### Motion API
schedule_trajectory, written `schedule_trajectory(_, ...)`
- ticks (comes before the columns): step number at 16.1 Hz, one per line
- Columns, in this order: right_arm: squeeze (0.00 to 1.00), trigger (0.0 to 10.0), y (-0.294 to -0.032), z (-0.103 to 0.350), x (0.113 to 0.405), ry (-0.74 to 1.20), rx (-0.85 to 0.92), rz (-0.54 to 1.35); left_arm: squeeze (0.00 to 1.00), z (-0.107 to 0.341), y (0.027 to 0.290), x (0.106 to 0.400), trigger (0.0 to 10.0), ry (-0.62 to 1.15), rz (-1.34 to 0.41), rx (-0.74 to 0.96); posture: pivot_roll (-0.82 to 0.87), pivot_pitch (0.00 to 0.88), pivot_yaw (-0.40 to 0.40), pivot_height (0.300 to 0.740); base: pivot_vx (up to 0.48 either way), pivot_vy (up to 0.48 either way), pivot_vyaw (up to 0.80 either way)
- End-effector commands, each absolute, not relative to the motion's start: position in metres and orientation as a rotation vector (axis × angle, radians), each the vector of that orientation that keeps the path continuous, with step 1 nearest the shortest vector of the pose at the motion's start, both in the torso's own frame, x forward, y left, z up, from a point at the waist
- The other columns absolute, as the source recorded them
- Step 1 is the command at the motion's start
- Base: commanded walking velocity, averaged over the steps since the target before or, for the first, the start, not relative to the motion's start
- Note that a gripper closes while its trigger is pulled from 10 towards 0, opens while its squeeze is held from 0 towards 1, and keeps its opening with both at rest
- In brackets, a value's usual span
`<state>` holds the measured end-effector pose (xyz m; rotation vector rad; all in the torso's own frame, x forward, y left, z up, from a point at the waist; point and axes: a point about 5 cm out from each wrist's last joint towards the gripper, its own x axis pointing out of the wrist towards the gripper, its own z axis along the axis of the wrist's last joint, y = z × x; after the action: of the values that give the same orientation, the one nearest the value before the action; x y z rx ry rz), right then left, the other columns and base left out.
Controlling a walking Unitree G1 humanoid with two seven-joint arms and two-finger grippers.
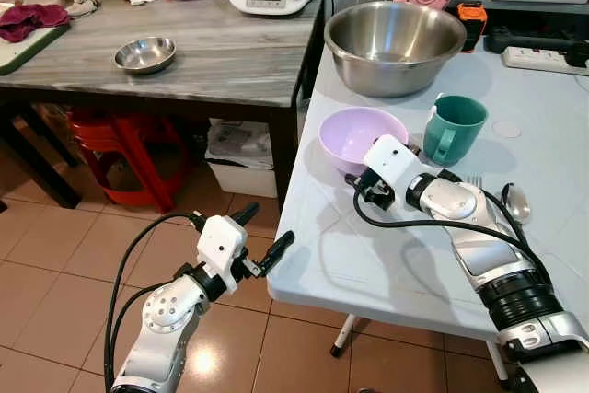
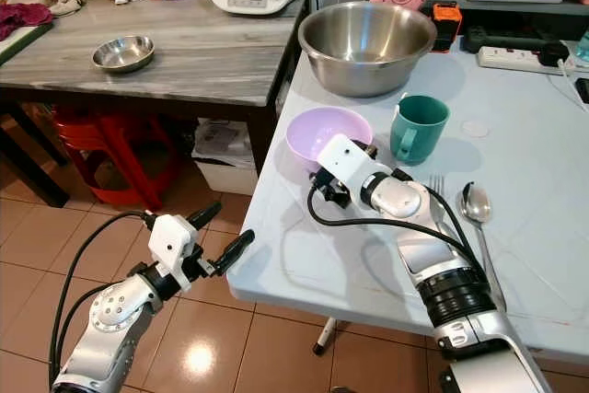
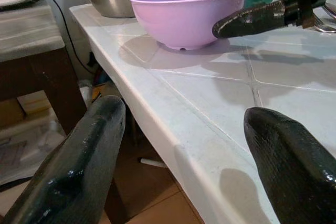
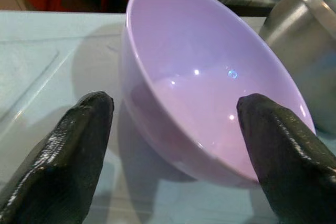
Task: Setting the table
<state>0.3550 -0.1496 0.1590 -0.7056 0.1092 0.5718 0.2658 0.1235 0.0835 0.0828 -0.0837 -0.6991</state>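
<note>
From my head camera, left eye: the lilac bowl (image 1: 357, 138) sits on the white tiled table (image 1: 386, 264) near its front-left edge, in front of the big steel mixing bowl (image 1: 394, 45) and beside the teal mug (image 1: 452, 128). My right gripper (image 1: 361, 183) is low over the table just at the bowl's near rim, its wrist body covering the fingers, so from here I cannot tell their spread. A fork (image 1: 475, 181) and spoon (image 1: 516, 202) lie by my forearm, partly hidden under it. My left gripper (image 1: 262, 233) hangs off the table's edge over the floor, its 2 fingers spread.

Right eye: same layout; the fork's tines (image 2: 436, 185) peek out past my arm, the handle hidden.

Left wrist: my fingers (image 3: 73, 171) stand wide apart, framing the table's edge, holding nothing. The bowl is beyond, with a right finger (image 3: 252, 18) near its rim.

Right wrist: my 2 fingers (image 4: 63, 156) are wide, the bowl's near wall between them but not touching. I judge this the reach for the bowl; next I must advance and close on the rim. The bowl is entirely empty, its far side included.
</note>
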Motion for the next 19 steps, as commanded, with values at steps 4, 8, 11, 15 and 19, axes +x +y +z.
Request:
schedule_trajectory(4, 0.0, 0.0, -0.151, 0.161, 0.357, 0.076, -0.78, 0.595, 0.0, 0.091, 0.12, 0.264, 10.0, -0.104, -0.724, 0.099, -0.16, 0.093, 0.059, 0.74, 0.0, 0.0, 0.0)
schedule_trajectory(8, 0.0, 0.0, -0.153, 0.159, 0.359, 0.066, -0.829, 0.602, 0.0, 0.093, 0.119, 0.264, 10.0, -0.105, -0.727, 0.1, -0.16, 0.093, 0.059, 0.74, 0.0, 0.0, 0.0)
schedule_trajectory(11, 0.0, 0.0, -0.155, 0.155, 0.359, 0.07, -0.843, 0.61, 0.0, 0.093, 0.121, 0.263, 10.0, -0.098, -0.723, 0.105, -0.16, 0.092, 0.06, 0.74, 0.0, 0.0, 0.0)
schedule_trajectory(15, 0.0, 0.0, -0.156, 0.154, 0.36, 0.075, -0.86, 0.618, 0.0, 0.09, 0.123, 0.263, 10.0, -0.085, -0.721, 0.11, -0.15, 0.096, 0.063, 0.74, 0.0, 0.0, 0.0)
schedule_trajectory(19, 0.0, 0.0, -0.157, 0.151, 0.358, 0.072, -0.902, 0.629, 0.0, 0.086, 0.125, 0.262, 10.0, -0.072, -0.723, 0.112, -0.15, 0.1, 0.068, 0.74, 0.0, 0.0, 0.0)
